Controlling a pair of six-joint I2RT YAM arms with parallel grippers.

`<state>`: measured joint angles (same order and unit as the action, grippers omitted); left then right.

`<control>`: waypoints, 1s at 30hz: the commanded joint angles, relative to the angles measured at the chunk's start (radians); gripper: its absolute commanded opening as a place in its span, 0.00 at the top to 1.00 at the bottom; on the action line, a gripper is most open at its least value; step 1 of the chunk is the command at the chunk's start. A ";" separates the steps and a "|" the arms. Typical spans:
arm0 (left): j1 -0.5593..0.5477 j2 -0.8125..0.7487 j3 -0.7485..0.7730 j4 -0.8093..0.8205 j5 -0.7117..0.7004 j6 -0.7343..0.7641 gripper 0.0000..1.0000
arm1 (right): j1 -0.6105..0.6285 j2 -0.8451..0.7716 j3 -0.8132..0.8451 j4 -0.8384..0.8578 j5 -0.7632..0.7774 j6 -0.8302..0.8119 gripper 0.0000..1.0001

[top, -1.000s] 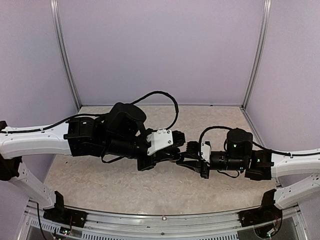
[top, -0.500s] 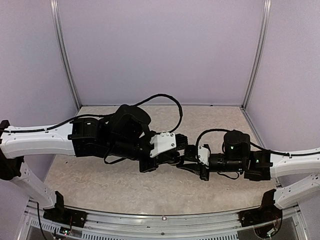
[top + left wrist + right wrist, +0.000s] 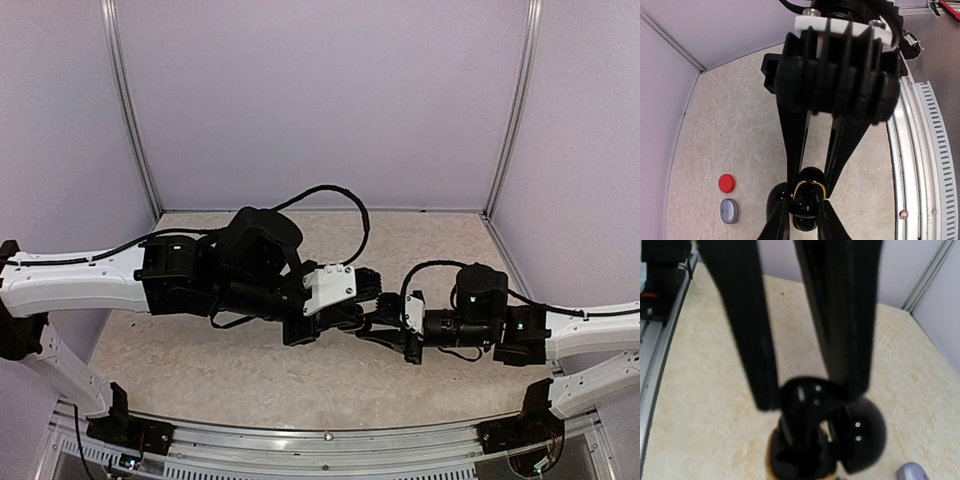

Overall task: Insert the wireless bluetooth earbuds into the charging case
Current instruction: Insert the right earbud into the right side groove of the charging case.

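My left gripper [image 3: 802, 202] is shut on a small glossy black earbud [image 3: 805, 209], which sits at the gold-rimmed mouth of the black charging case [image 3: 813, 171]. My right gripper [image 3: 813, 178] faces it and is shut on the case body. The case's lid [image 3: 771, 200] hangs open to one side. The right wrist view shows my right gripper [image 3: 810, 397] clamped on the back of the case [image 3: 804, 390], with the lid [image 3: 868, 435] off to the right. From the top view both grippers meet above the table's middle [image 3: 372, 315], and the case is hidden between them.
A closed red case [image 3: 726, 183] and a closed grey case [image 3: 729, 211] lie side by side on the beige table [image 3: 730, 125]. The grey case [image 3: 912, 473] also peeks in at the right wrist view's lower corner. Metal rails edge the near side of the table [image 3: 920, 165].
Both grippers, still joined at the case, have drifted a little to the right and toward the near edge. The left jaws have narrowed slightly.
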<state>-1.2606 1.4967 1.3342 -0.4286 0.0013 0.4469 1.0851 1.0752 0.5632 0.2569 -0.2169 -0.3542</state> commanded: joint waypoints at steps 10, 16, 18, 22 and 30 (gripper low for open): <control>-0.012 -0.156 -0.115 0.121 0.065 0.013 0.83 | 0.024 -0.115 -0.117 0.281 -0.065 -0.016 1.00; -0.032 -0.199 -0.124 0.150 0.087 0.012 0.82 | 0.024 -0.110 -0.142 0.320 -0.086 -0.059 1.00; -0.039 -0.200 -0.122 0.142 0.090 0.013 0.82 | 0.024 -0.111 -0.146 0.323 -0.088 -0.074 1.00; -0.062 -0.201 -0.120 0.126 0.078 0.027 0.82 | 0.025 -0.115 -0.148 0.322 -0.094 -0.106 1.00; -0.078 -0.192 -0.119 0.111 0.051 0.052 0.83 | 0.033 -0.123 -0.137 0.301 -0.140 -0.149 1.00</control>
<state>-1.3293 1.3079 1.2129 -0.3111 0.0685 0.4770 1.0988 0.9756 0.4271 0.5365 -0.3225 -0.4690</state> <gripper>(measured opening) 0.179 0.220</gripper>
